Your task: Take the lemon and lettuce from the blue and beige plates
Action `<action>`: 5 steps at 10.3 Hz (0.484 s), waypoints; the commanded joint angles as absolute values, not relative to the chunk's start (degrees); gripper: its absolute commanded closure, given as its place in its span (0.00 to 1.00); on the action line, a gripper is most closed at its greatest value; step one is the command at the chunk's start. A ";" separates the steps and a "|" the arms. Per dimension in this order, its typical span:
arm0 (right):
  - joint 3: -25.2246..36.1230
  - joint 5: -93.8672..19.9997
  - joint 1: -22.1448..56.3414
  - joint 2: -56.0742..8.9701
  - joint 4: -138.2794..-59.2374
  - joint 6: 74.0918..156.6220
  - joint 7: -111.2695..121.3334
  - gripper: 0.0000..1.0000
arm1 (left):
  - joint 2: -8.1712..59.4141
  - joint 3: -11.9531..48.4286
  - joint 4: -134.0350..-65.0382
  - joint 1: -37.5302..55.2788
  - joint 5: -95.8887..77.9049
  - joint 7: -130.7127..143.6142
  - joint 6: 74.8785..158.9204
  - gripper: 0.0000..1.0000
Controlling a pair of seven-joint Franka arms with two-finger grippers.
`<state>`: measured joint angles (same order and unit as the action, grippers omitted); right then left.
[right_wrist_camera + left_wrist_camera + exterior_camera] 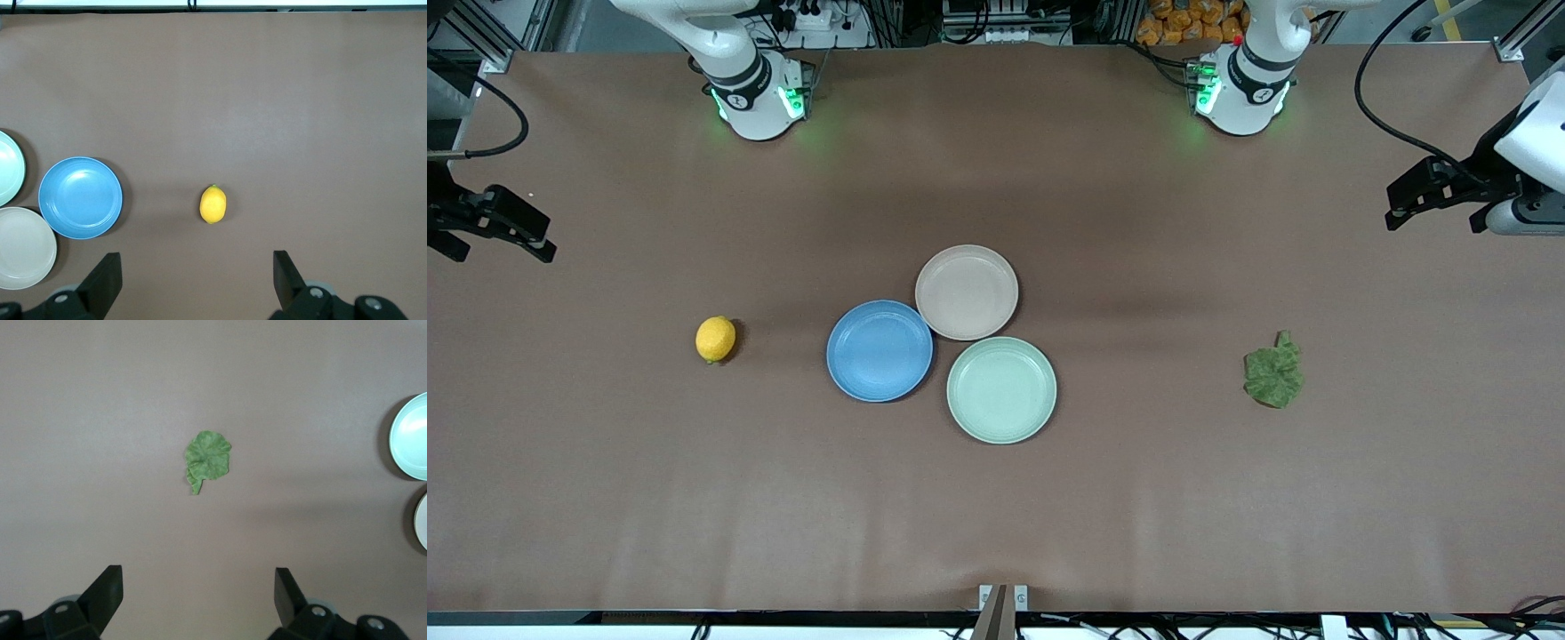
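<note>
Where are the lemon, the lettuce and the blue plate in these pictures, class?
lemon [716, 339], front view, middle of its yellow skin.
lettuce [1273, 374], front view, centre of the wrinkled leaf.
blue plate [879, 350], front view, bare floor of the plate.

We only get part of the mint-green plate [410, 437] and beige plate [421, 520] in the left wrist view, both clipped at the frame edge, and in front view the right gripper [494, 227] and left gripper [1436, 191] arms run off-frame.
</note>
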<state>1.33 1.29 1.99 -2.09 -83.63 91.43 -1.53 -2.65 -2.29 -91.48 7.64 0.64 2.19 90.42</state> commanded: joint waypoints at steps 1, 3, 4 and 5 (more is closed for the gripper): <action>0.35 1.32 0.88 -2.02 -83.50 91.05 -2.29 0.00 | -3.95 -3.08 -92.37 8.61 0.26 0.18 89.47 0.00; 0.35 1.41 0.97 -2.20 -83.32 91.05 -2.29 0.00 | -4.31 -2.99 -92.46 8.61 0.18 -0.70 89.47 0.00; 0.35 1.41 0.97 -2.20 -83.32 90.79 -2.29 0.00 | -4.31 -2.99 -92.46 8.61 0.18 -0.70 89.47 0.00; 0.35 1.32 0.97 -2.20 -83.23 90.53 -2.46 0.00 | -4.31 -3.08 -92.37 8.61 0.26 -0.79 89.47 0.00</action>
<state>1.32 1.29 1.98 -2.17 -83.64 91.30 -1.59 -3.00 -2.30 -91.56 8.04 0.64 0.94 89.94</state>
